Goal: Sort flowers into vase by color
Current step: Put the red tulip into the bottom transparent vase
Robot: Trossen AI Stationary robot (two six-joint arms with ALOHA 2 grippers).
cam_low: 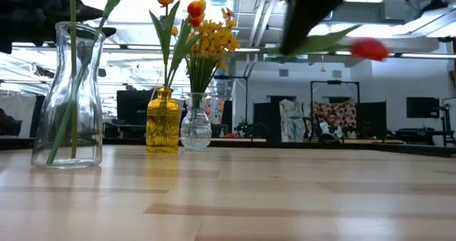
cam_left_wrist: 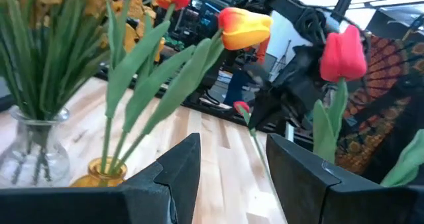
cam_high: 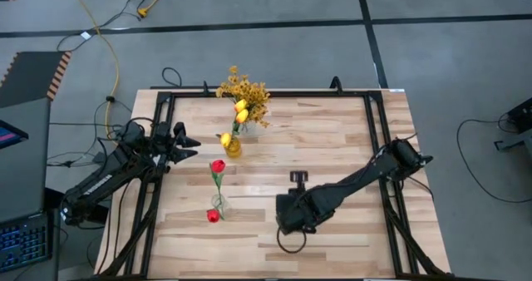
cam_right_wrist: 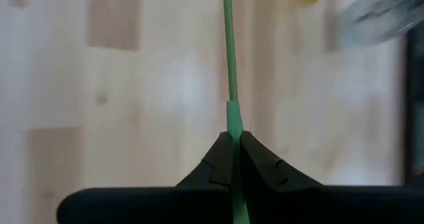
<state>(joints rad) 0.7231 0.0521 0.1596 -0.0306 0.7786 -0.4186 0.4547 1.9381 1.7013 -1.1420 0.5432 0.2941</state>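
The wooden surface point(cam_high: 332, 140) carries three vases, with both arms reaching in over it. The right gripper point(cam_right_wrist: 233, 144) hangs over the near middle of the surface, its jaws pressed together on the thin green stem of a red tulip point(cam_low: 369, 49). The stem lies between the two fingers and runs straight out ahead of them. In the low view the tulip lies nearly level in the air, its long axis across the picture, bloom pointing away from the vases. The left gripper point(cam_left_wrist: 228, 177) waits at the surface's left edge with its jaws spread, holding nothing.

A clear vase point(cam_high: 219, 202) near the front holds two more red tulips upright. Behind it a yellow vase point(cam_high: 233, 146) holds yellow-orange tulips point(cam_high: 241, 110), and just beside that a small clear vase point(cam_low: 195, 130) holds the mustard-yellow sprays point(cam_high: 241, 88).

The right wrist view shows the pinch on the stem; the held bloom lies outside it.
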